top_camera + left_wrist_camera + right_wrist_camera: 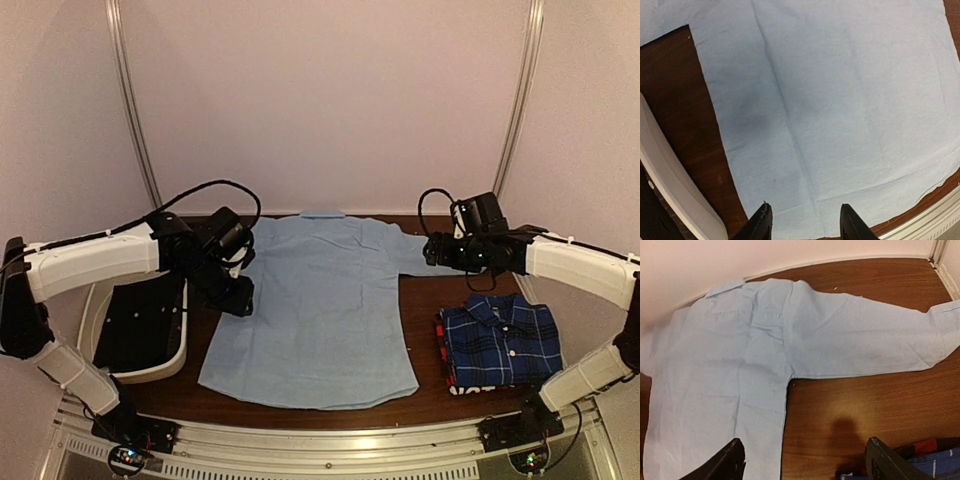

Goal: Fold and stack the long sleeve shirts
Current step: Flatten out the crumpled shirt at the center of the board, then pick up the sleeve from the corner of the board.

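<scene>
A light blue long sleeve shirt (320, 310) lies spread flat, back up, in the middle of the brown table. Its right sleeve (865, 345) stretches out sideways. At the right sits a folded blue-and-navy plaid shirt (500, 345) on top of a red and black one (443, 352). My left gripper (235, 292) hovers over the light blue shirt's left edge (840, 100), and its fingers (762, 220) stand apart with nothing between them. My right gripper (436, 250) hangs open and empty above the bare wood beside the sleeve's underarm (790, 375). The plaid shirt (940, 464) shows at its lower right.
A white bin (172, 366) with black lining stands at the left, close to the shirt's left edge; its rim (675, 195) also shows in the left wrist view. A metal rail (330, 440) runs along the table's front edge. Pale walls close in the back and sides.
</scene>
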